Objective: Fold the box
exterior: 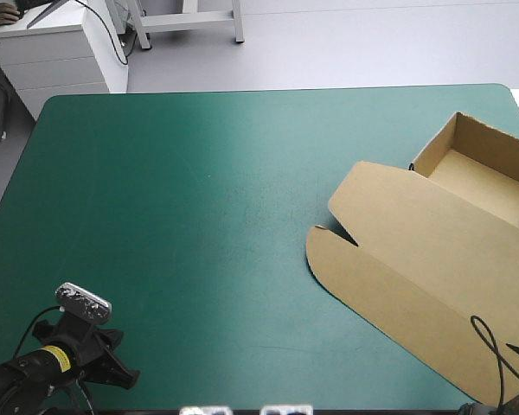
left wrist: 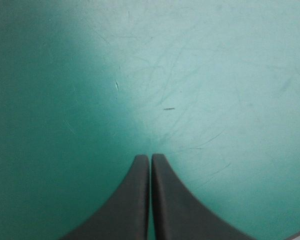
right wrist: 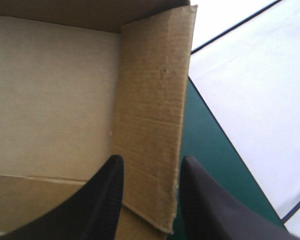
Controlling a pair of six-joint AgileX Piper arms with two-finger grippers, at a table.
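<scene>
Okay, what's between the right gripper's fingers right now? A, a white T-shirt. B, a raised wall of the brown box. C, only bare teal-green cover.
B: the right gripper is open, and a raised wall of the box stands between its fingers.

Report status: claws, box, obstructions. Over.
Left claw shut, over bare teal-green cover. Right claw open, astride a raised wall of the box. Tray open, lid flat. Nothing seen in the way.
</scene>
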